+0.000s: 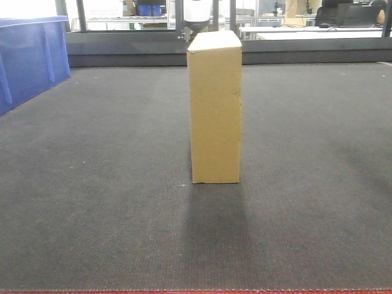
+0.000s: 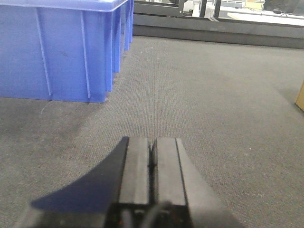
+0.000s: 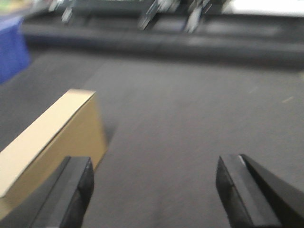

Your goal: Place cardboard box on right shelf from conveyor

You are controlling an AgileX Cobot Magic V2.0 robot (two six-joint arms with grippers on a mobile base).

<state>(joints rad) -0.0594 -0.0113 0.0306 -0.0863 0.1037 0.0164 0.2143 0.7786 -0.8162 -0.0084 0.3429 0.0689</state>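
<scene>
Standing on conveyor (image 1: 92,184), cardboard box (image 1: 214,110) waiting. Right gripper (image 3: 154,173) gaping wide beside it, empty, maybe lining up grab. Left gripper (image 2: 152,152) resting squeezed closed, empty.

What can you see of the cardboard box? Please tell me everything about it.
The box is plain tan cardboard, a tall narrow slab with no label. It stands upright on its small end, near the middle of the dark belt, and casts a shadow toward the front camera. A small nick marks its right front edge. In the front view only the belt touches it. In the blurred right wrist view it shows left of the open right tool, not between the fingers.
</scene>
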